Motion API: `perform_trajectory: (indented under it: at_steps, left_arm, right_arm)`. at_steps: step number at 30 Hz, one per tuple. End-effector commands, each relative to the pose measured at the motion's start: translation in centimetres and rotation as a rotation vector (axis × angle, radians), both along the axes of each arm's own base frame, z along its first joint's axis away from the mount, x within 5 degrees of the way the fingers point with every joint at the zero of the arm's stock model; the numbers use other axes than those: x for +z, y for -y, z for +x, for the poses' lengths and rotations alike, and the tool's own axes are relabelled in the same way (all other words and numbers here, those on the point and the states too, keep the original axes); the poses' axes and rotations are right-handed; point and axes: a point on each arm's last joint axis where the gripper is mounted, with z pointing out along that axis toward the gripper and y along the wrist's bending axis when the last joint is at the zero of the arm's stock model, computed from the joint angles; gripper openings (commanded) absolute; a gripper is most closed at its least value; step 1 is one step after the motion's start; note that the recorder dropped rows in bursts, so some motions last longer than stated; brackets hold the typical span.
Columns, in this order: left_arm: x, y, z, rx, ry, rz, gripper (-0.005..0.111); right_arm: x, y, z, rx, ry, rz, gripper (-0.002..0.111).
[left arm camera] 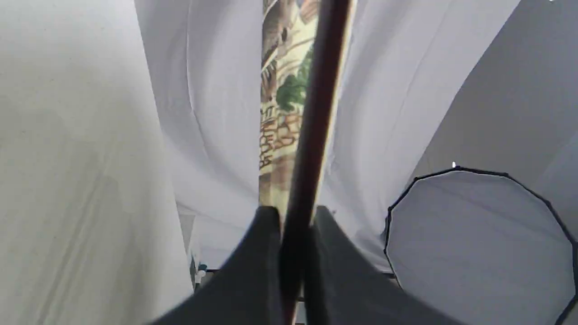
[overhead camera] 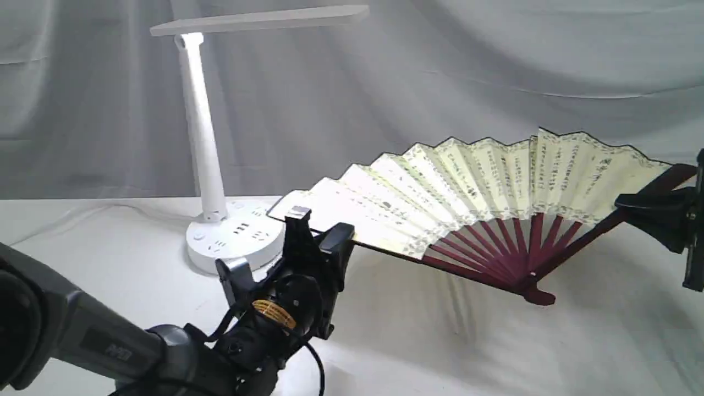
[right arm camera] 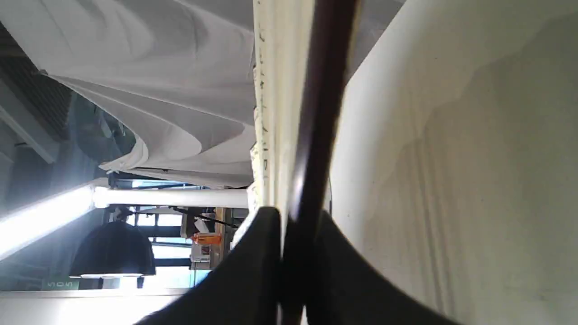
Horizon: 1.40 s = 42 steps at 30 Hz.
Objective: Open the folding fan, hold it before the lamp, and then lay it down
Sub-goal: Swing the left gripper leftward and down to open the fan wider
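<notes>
The folding fan (overhead camera: 484, 187) is spread wide above the table, cream leaf with black writing, maroon ribs meeting at a pivot low on the right. My left gripper (overhead camera: 322, 231) is shut on the fan's left guard, close to the lamp's round base. My right gripper (overhead camera: 641, 206) is shut on the right guard at the frame's right edge. The lamp (overhead camera: 206, 165) stands white at the back left, its bar head lit over the fan's left end. In the left wrist view the dark guard (left arm camera: 311, 135) runs between my black fingers (left arm camera: 257, 271); the right wrist view shows the guard (right arm camera: 316, 135) clamped likewise.
A white cloth covers the table (overhead camera: 440, 341) and hangs as a backdrop (overhead camera: 495, 66). The left arm (overhead camera: 110, 341) crosses the lower left corner with a black cable. A round softbox (left arm camera: 478, 243) shows in the left wrist view.
</notes>
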Motion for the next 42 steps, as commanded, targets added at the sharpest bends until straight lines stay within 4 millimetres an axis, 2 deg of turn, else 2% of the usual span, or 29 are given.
perform_trajectory:
  at_steps: [1, 6, 16, 25, 37, 42]
  left_arm:
    - [1.0, -0.8, 0.5, 0.096, 0.030, -0.089, 0.000]
    - [1.0, -0.8, 0.5, 0.099, 0.036, -0.075, 0.000]
    - [2.6, 0.0, 1.7, 0.105, 0.112, -0.079, 0.000]
    - [2.8, -0.2, 1.9, 0.142, 0.125, -0.055, 0.000]
    - [2.7, -0.3, 2.0, 0.157, 0.128, -0.042, 0.000]
    - [3.6, -0.8, 2.1, 0.208, 0.129, -0.071, 0.000]
  right_arm:
    - [-0.8, 1.1, -1.2, -0.044, 0.004, -0.064, 0.000]
    - [-1.0, 2.2, -1.9, -0.083, 0.000, -0.057, 0.000]
    - [-1.1, 2.4, -2.1, -0.080, -0.004, -0.062, 0.000]
    - [-1.1, 4.6, -3.4, -0.142, -0.007, -0.063, 0.000]
    - [-1.1, 4.6, -3.5, -0.141, -0.011, -0.063, 0.000]
    - [-1.1, 4.7, -3.5, -0.145, -0.008, -0.060, 0.000]
